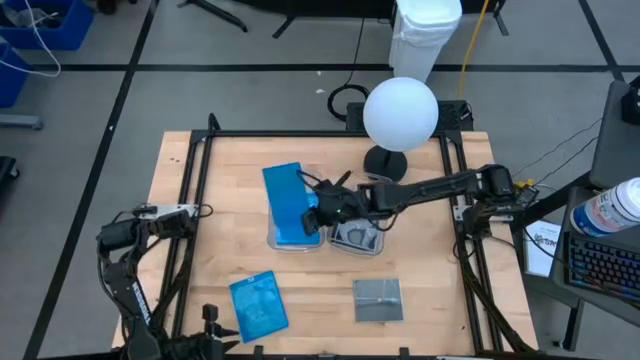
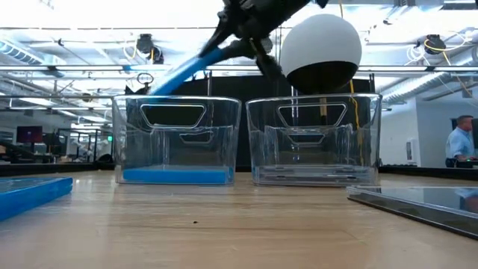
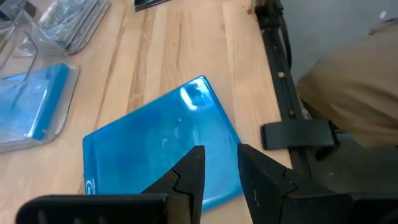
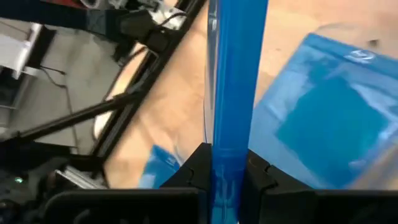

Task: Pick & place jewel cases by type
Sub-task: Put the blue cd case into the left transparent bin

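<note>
Remaining: 1 flat translucent blue jewel case (image 1: 258,305) and 1 clear grey jewel case (image 1: 378,299) on the near table.
Idle: my left gripper (image 3: 216,174), narrowly parted, empty.
Stored: blue case (image 2: 175,175) lies in the left clear plastic tub (image 2: 176,139).
In progress: my right gripper (image 4: 225,169) clamps a tilted blue case (image 1: 287,199) above that tub.

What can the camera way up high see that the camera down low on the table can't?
Only the high view shows the left pincer, waiting open at the table's left edge, and the whole tabletop. Only the low view shows a person far behind. Both show the right pincer, shut on a tilted blue case above that tub, and the white ball.
</note>
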{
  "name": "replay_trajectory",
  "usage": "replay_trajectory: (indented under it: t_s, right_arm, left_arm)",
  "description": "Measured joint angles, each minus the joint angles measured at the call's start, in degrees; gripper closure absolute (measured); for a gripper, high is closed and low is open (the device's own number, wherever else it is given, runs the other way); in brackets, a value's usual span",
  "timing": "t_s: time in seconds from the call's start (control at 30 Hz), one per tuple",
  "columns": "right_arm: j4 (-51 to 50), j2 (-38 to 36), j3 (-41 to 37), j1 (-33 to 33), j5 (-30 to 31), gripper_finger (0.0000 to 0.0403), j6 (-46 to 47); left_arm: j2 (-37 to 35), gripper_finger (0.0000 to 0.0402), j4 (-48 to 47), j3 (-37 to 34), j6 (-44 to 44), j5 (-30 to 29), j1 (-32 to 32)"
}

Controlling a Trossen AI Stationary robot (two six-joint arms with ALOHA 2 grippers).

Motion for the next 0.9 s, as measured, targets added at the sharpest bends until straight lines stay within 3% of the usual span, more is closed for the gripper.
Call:
replay_trajectory:
  t_s: [0.3,0.6,0.8,0.9]
  right_arm:
    - [-0.5,6.6,-0.1,1.1,-3.6,0.0379,11.2]
    - [-2.0,6.9,-0.1,-0.4,-6.0,0.0379,19.0]
    - [-2.2,7.4,-0.1,-1.5,-8.5,0.0376,19.7]
    - [-1.9,8.1,-0.1,-1.6,-10.5,0.0353,20.2]
  left_arm:
    - [0.0,0.03,-1.7,-0.3,-3.8,-1.5,-2.7]
    - [-0.1,0.03,-2.7,-2.2,-4.6,-0.4,-1.9]
    - [-0.1,0.03,-2.6,-2.2,-4.4,-0.6,-1.9]
    - [-0.1,0.03,-2.8,-2.2,-4.4,-0.5,-2.1]
